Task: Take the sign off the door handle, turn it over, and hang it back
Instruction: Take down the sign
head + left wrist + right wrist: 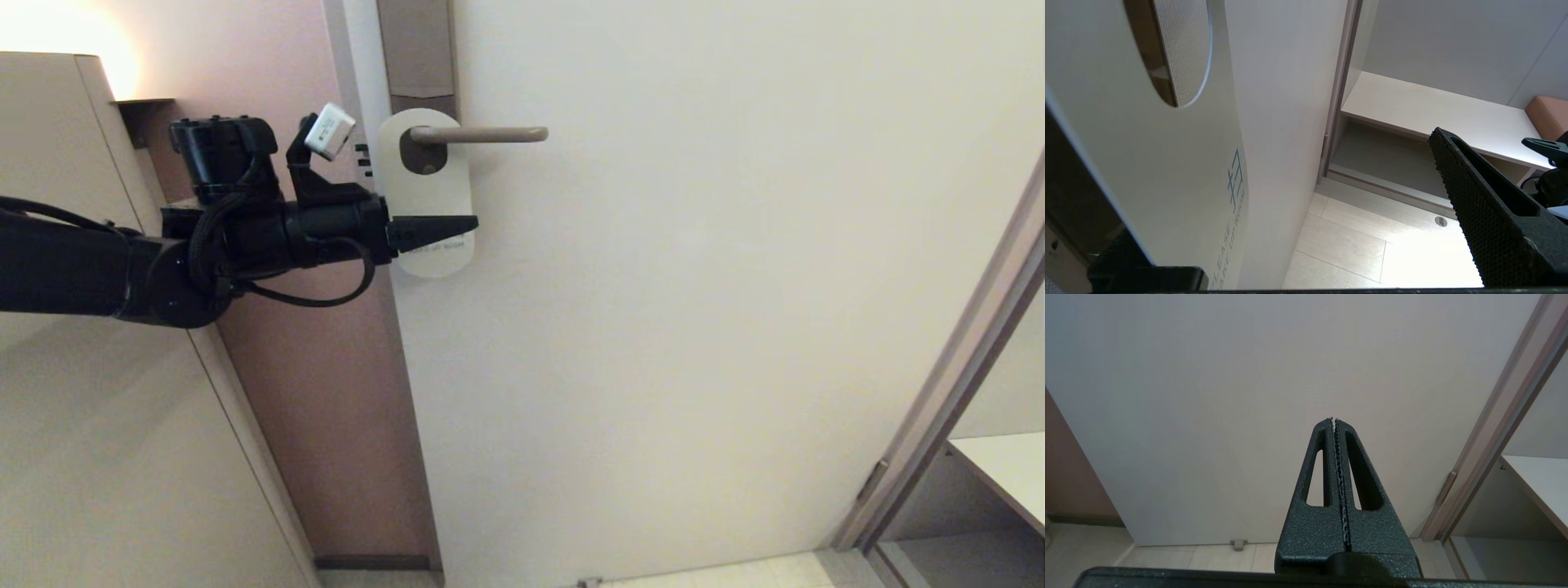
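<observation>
Sign point(424, 192), a white rounded-oblong card, hangs by its oval hole on the slim brushed-metal door handle point(482, 134); the left gripper point(433, 231) reaches across its lower half. Left wrist view: jaws spread wide, straddling the card's edge. Right wrist view: right gripper point(1334, 420) closed, empty, facing the door point(1229, 396).

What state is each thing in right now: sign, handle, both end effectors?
Sign: hanging on the handle, white face out.
Door handle: level, through the sign's hole.
Left end effector: open, at the sign's lower half, not clamped.
Right end effector: shut, empty, parked facing the door.
</observation>
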Tool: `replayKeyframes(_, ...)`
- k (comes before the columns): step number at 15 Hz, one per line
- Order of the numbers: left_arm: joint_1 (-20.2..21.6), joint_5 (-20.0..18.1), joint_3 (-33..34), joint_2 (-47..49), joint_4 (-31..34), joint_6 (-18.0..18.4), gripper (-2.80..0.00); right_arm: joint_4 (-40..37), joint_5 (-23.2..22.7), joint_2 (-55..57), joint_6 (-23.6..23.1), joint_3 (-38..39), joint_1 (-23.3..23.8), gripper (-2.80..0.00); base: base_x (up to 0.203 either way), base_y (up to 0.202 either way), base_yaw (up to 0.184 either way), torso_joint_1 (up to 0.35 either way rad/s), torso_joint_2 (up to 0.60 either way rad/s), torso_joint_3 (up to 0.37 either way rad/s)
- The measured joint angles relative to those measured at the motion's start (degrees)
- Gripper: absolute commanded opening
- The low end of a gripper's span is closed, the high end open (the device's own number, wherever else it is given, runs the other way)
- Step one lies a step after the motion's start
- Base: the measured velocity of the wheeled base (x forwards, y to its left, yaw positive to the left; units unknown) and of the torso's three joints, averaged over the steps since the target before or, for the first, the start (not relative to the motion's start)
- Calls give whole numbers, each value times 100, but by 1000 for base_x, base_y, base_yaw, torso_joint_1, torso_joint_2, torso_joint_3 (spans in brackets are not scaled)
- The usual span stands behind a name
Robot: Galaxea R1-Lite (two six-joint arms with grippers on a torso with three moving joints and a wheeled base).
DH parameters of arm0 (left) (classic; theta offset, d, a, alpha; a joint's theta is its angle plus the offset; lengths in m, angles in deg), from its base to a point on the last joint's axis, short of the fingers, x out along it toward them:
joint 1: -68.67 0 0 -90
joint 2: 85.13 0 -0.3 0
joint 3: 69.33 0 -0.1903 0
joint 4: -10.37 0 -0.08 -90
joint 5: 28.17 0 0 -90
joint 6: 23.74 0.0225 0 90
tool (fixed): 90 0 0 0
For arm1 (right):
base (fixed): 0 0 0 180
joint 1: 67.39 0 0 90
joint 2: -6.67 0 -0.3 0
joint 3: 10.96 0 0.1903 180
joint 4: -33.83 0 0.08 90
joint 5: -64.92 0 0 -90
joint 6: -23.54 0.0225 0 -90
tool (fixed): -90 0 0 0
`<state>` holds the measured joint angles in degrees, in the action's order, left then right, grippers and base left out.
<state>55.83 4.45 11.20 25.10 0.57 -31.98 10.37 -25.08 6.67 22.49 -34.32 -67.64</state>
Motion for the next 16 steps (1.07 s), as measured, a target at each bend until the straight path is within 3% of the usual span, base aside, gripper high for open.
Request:
replayKeyframes(14, -93, 24, 34, -24, -165, 45, 0, 0, 0, 0, -2, 0, 0, -280, 0, 0, 0, 0, 0, 0)
replayKeyframes(15, -93, 27, 34, -12, -194, 47, -280, 0, 0, 0, 0, 0, 0, -280, 0, 0, 0, 0, 0, 0)
replayKeyframes(16, -90, 28, 37, -4, -201, 33, -280, 0, 0, 0, 0, 0, 0, -280, 0, 0, 0, 0, 0, 0)
